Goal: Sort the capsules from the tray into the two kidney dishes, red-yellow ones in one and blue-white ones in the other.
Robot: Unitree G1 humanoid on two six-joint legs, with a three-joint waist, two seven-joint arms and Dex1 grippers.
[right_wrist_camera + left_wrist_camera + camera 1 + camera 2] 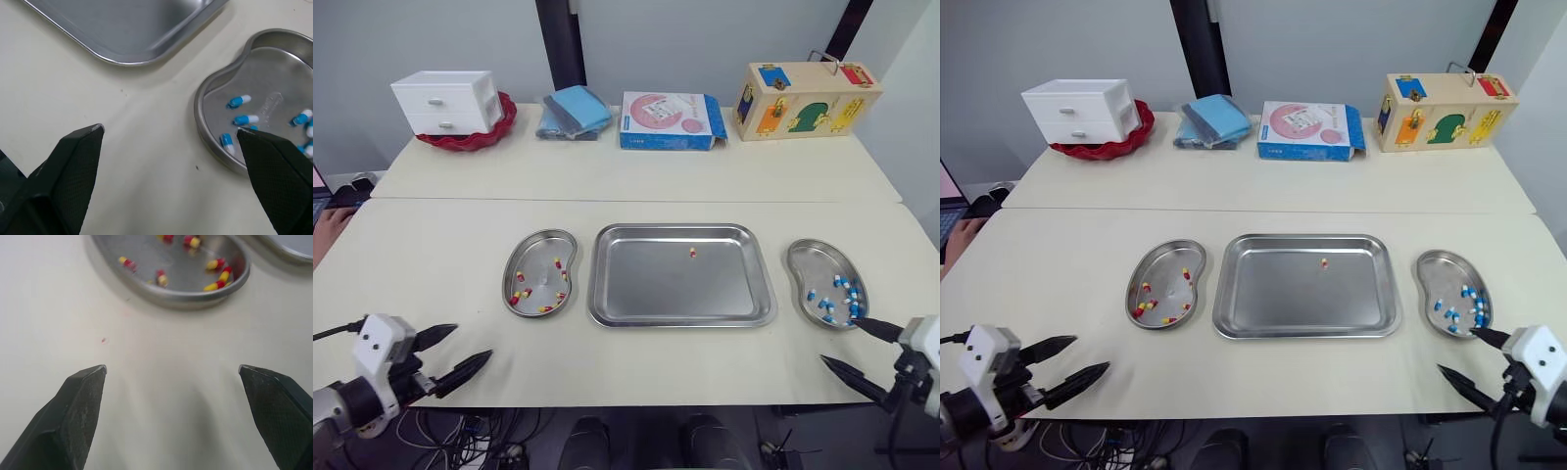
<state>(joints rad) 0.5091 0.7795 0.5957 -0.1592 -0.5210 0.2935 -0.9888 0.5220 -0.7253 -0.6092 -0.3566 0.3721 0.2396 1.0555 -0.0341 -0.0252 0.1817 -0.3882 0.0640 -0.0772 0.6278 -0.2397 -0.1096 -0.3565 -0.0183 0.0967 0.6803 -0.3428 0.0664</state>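
Note:
A steel tray [680, 308] lies mid-table with one red-yellow capsule [692, 253] near its far edge. The left kidney dish [532, 243] holds several red-yellow capsules [219, 279]. The right kidney dish [801, 252] holds several blue-white capsules [238, 101]. My left gripper [458, 353] hovers open over the bare table at the near left, short of the left dish. My right gripper [864, 348] stands open at the near right, with one fingertip [858, 322] just at the right dish's near rim. Neither holds anything.
On the far table stand a white drawer box [448, 100] on a red plate, folded blue cloths [573, 111], a blue-pink box [668, 119] and a wooden lock box [806, 101]. A person's hand [328, 231] shows at the left edge.

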